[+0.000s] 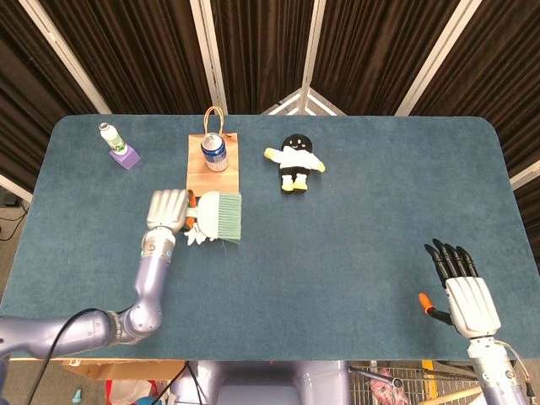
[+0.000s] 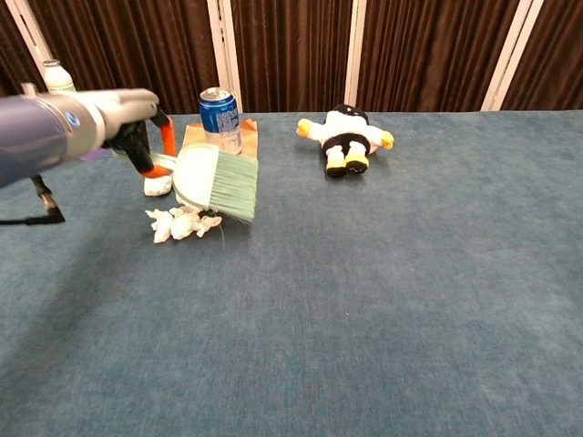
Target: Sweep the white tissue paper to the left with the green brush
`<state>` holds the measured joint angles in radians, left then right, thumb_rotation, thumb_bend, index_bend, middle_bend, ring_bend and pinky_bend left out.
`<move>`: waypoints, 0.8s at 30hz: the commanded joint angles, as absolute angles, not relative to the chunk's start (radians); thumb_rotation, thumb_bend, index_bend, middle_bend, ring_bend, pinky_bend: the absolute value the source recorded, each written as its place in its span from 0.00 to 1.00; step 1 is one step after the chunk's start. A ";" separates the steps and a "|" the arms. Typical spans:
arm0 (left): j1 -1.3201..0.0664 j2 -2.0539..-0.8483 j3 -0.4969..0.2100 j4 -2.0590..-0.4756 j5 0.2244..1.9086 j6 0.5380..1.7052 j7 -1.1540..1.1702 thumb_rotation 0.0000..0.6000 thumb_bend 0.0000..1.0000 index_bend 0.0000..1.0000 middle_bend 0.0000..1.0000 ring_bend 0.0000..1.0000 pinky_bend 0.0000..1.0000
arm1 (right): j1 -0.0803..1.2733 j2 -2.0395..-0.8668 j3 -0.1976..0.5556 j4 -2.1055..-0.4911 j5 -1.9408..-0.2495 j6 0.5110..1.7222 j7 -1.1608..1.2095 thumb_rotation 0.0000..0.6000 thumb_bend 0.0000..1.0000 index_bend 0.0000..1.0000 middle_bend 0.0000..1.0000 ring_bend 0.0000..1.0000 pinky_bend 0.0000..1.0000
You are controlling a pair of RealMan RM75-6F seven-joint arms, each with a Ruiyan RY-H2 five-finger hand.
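Note:
My left hand [image 1: 167, 209] [image 2: 137, 127] grips the handle of the green brush [image 1: 221, 216] [image 2: 219, 184]. The brush head hangs just right of a crumpled white tissue paper [image 1: 196, 234] [image 2: 183, 221] lying on the blue table, its bristles pointing right and down. A smaller white tissue scrap [image 2: 158, 186] lies behind, close under my left hand. My right hand [image 1: 464, 294] rests at the near right edge of the table, fingers spread, holding nothing; only the head view shows it.
A brown paper bag [image 1: 211, 173] [image 2: 223, 155] lies flat with a blue can [image 1: 214, 152] [image 2: 219, 122] standing on it, just behind the brush. A black-and-white plush doll [image 1: 294, 162] [image 2: 345, 137] lies to the right. A bottle on a purple block [image 1: 118, 148] stands far left.

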<state>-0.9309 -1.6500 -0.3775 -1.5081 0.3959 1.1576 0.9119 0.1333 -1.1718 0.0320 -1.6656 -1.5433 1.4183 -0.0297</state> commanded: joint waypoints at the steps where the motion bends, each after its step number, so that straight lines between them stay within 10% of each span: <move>1: -0.953 -1.694 -0.357 -1.466 0.358 1.179 0.941 1.00 0.77 0.79 1.00 1.00 1.00 | 0.132 -1.171 0.032 -1.666 -1.544 1.420 -0.025 1.00 0.35 0.00 0.00 0.00 0.00; 12: -0.911 -1.643 -0.315 -1.464 0.278 1.212 0.981 1.00 0.77 0.79 1.00 1.00 1.00 | 0.131 -1.166 0.029 -1.670 -1.548 1.422 -0.020 1.00 0.34 0.00 0.00 0.00 0.00; 24: -0.782 -1.300 -0.265 -1.611 0.310 1.227 0.950 1.00 0.77 0.80 1.00 1.00 1.00 | 0.131 -1.171 0.028 -1.670 -1.557 1.428 -0.035 1.00 0.34 0.00 0.00 0.00 0.00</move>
